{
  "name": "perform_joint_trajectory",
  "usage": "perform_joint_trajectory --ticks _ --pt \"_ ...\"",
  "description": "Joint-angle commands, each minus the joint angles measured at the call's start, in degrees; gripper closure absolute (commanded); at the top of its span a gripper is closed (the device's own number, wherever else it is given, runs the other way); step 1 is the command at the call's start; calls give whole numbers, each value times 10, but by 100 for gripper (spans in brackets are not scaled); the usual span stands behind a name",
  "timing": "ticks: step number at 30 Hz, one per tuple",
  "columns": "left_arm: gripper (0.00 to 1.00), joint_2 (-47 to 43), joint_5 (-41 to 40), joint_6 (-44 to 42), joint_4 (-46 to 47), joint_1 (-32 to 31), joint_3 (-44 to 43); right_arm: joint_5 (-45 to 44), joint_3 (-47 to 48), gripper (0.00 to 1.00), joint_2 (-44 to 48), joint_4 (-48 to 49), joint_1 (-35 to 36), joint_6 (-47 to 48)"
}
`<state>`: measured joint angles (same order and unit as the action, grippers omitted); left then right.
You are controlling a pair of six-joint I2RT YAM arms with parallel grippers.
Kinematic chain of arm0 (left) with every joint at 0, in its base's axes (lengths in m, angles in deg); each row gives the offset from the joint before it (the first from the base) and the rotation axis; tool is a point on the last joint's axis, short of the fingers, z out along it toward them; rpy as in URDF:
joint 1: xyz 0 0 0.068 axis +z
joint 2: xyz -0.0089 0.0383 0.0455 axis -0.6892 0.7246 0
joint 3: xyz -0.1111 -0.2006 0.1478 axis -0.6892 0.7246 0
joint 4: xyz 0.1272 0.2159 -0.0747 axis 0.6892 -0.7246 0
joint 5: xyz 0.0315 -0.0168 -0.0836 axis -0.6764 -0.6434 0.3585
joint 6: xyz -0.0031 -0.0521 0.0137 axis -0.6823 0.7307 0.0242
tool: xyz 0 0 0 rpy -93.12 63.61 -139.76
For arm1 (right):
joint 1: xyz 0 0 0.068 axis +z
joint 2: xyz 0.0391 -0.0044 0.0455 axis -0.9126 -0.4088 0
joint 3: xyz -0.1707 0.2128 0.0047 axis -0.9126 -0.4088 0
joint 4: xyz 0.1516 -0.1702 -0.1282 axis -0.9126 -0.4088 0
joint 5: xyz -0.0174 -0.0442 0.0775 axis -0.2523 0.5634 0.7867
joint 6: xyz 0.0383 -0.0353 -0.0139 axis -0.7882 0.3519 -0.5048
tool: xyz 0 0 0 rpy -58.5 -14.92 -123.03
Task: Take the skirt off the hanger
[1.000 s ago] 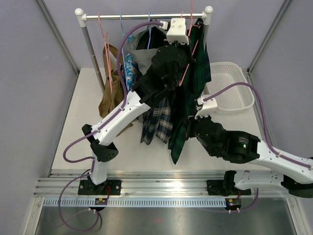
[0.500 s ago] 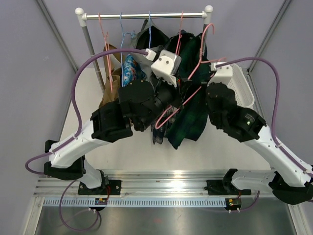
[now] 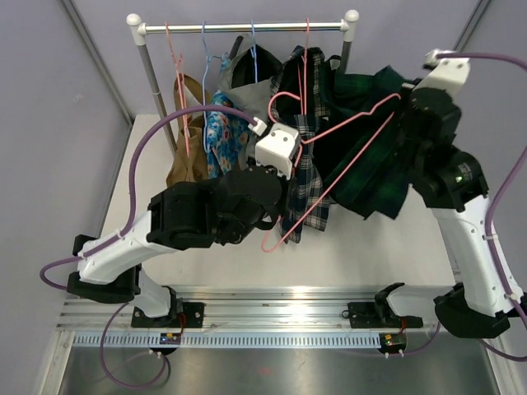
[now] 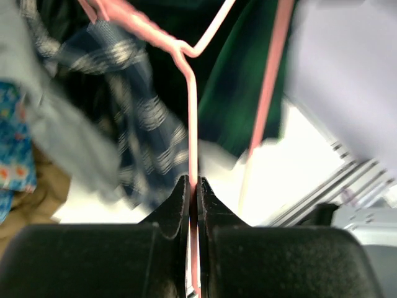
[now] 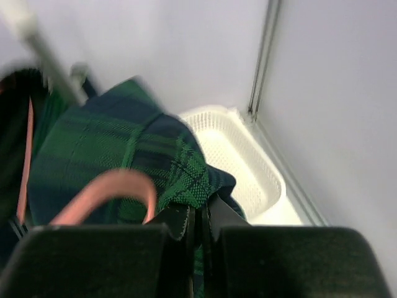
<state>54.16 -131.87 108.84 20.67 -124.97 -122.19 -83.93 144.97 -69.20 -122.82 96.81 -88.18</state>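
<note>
- Pink wire is what is gripped nearest the arm bases. The left gripper (image 4: 193, 186) is closed tight on one thin rod of the hanger (image 4: 192, 118). The hanger is held off the clothes rail (image 3: 247, 27) and well in front of it, tilted, with its hook free in the air.
- In front of the rail's right end the skirt (image 3: 370, 156) is found. It is dark green tartan, bunched around the hanger's far shoulder and hung above the worktop (image 3: 370, 247) rather than laid on it.
- A fold at the skirt's edge is pinched by the right gripper (image 5: 198, 214), whose fingers are pressed together on the cloth.
- The skirt is judged light, soft and limp. No shape will be kept, and it can be expected to sag and catch on the wire rather than slide off cleanly.
- A hold near the waistband, close to where the cloth is looped over the wire, is judged best, since a pinch on a loose fold may only stretch the fabric.
- The hanger is judged stiff but thin and springy, so some twisting in the grip should be allowed for.
- Whether clips are fastened to the skirt cannot be told.
- Farther back, a white basket (image 5: 236, 155) is seen beside the rail's right post.
- Other garments (image 3: 221, 123) are hung from the rail itself.
</note>
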Motion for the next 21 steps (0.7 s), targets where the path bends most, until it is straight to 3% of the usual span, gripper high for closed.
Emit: perform_joint_trajectory --ticks 1,5,10,17,21 --pt "100 -32 -34 17 -7 -2 40 -12 135 100 -26 54 -65 64" --pt "100 -55 -38 21 5 -2 79 49 287 100 -119 31 -135 71" --pt "100 -73 -45 17 25 -2 131 89 365 100 -203 63 -185 77" --pt "100 -58 -56 8 13 -2 137 192 509 100 -364 85 -258 14" --pt "100 -43 -69 3 4 -2 128 251 534 100 -419 122 -292 -14"
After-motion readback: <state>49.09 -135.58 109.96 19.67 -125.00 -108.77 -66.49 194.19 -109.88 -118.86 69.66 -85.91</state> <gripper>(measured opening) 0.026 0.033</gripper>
